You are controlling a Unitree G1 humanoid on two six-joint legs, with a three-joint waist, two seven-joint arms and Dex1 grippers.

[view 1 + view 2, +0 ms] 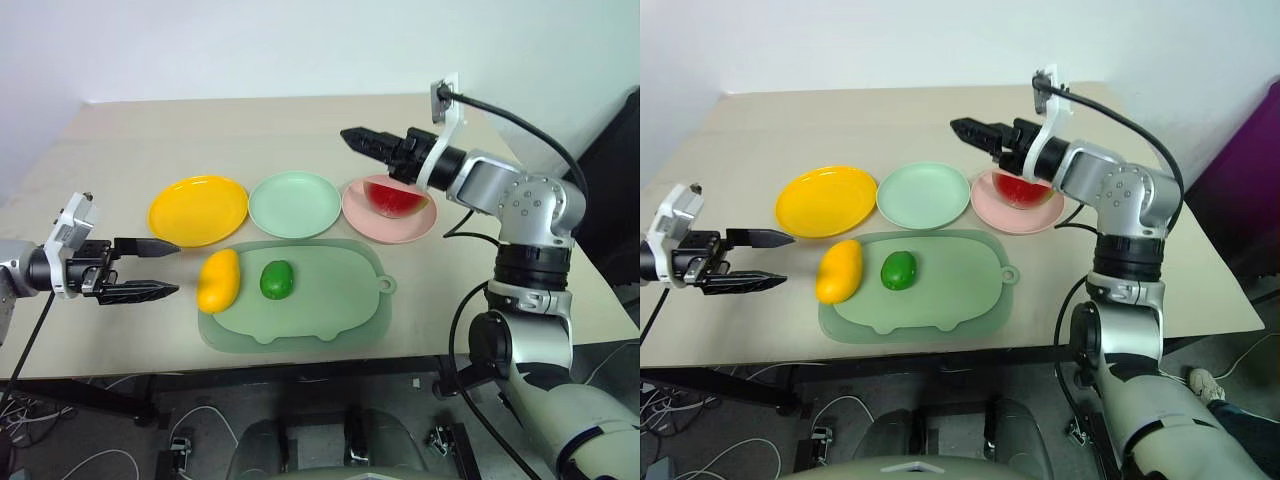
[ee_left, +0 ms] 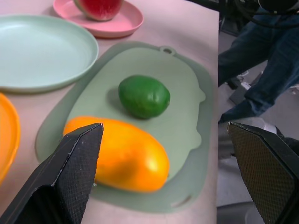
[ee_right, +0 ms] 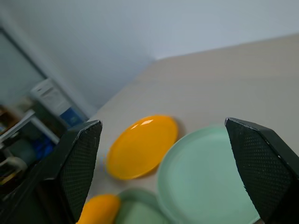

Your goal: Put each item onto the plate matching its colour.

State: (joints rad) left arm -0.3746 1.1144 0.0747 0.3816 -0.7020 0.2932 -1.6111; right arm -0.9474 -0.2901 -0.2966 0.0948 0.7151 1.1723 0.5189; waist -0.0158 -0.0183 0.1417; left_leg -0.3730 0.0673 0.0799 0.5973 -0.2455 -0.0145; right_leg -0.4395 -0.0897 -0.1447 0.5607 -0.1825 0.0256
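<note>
A pale green mat with a tab (image 1: 330,290) is lying at the near edge of the beige bench (image 1: 130,140), carrying two toy foods. The yellow mango (image 1: 218,279) is resting at the mat's left end, overlapping its edge, and the glossy green fruit (image 1: 276,279) is sitting just beside it, further in on the mat. To the left of the mango, the left tool (image 1: 155,268) is hovering over the bench with its two black fingers spread and nothing between them, tips pointing toward the mango. Beyond the mat, three round plates are standing in a row: the yellow plate (image 1: 198,209) on the left, the mint green plate (image 1: 294,204) in the middle, the pink plate (image 1: 400,222) on the right. The red watermelon wedge (image 1: 392,200) is lying on the pink plate, while the yellow and mint plates are holding nothing. Above the pink plate, the right tool (image 1: 358,139) is hanging in the air, fingers wide apart and empty, pointing left over the row. A person's leg in blue jeans (image 2: 261,65) is showing beyond the bench edge in the left wrist view.
</note>
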